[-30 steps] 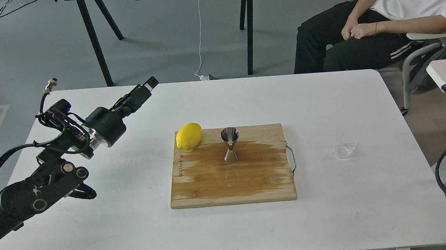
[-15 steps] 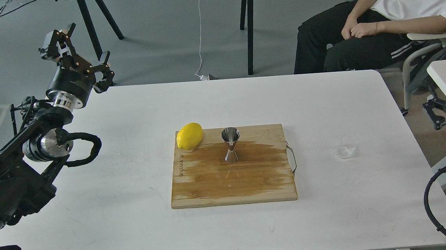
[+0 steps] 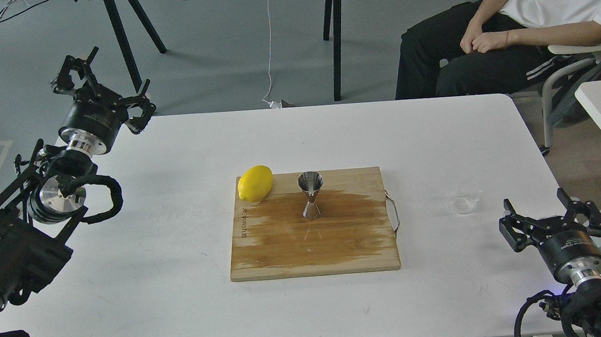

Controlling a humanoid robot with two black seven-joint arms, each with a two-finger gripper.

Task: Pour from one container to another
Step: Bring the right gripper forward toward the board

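Glass cup (image 3: 467, 197) stood on the white table (image 3: 181, 282), right of the cutting board (image 3: 314, 244) and near, just beyond, the right gripper (image 3: 551, 209), whose fingers were spread wide and empty. The jigger (image 3: 311, 194) stood upright on the board beside the lemon (image 3: 255, 183). The left gripper (image 3: 101, 79), also wide open, was well apart at the far-left corner. Half a second before, the right gripper had been off the table's edge.
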